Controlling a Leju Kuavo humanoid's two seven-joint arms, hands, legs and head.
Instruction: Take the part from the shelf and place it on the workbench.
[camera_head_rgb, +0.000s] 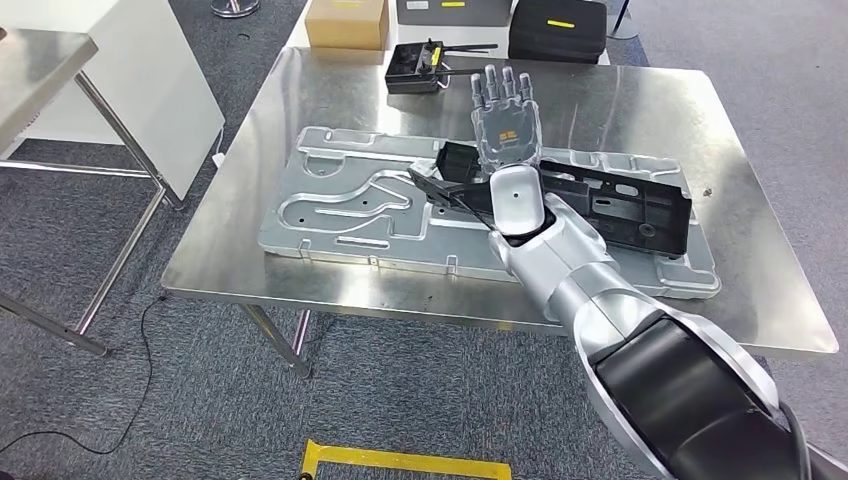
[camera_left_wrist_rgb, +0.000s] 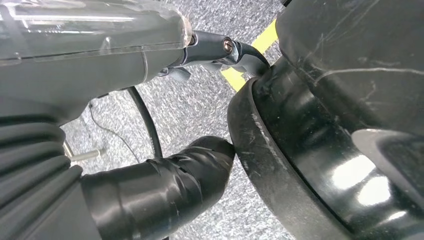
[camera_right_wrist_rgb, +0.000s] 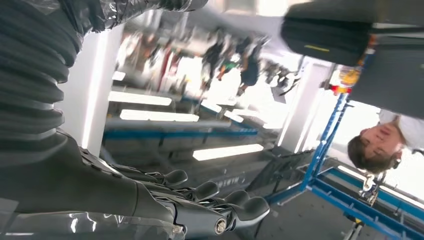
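A long black plastic part (camera_head_rgb: 620, 205) lies flat on a large silver metal plate (camera_head_rgb: 340, 200), which rests on the steel workbench (camera_head_rgb: 300, 90). The part's left end (camera_head_rgb: 455, 165) shows beside my right wrist, and my forearm crosses over its middle. My right hand (camera_head_rgb: 507, 120) is raised above the plate with its fingers (camera_head_rgb: 500, 85) straight and spread, holding nothing. The right wrist view shows the same hand (camera_right_wrist_rgb: 200, 200) with bare fingers and open air beyond. My left hand (camera_left_wrist_rgb: 100, 65) hangs low beside my body over the carpet, with nothing between its fingers (camera_left_wrist_rgb: 220, 50) and thumb.
At the bench's far edge are a black tray with rods (camera_head_rgb: 418, 65), a cardboard box (camera_head_rgb: 347, 22) and a black case (camera_head_rgb: 557, 28). Another steel table (camera_head_rgb: 40, 60) stands at the left. Yellow tape (camera_head_rgb: 400, 462) marks the floor. A person (camera_right_wrist_rgb: 380, 145) stands beyond.
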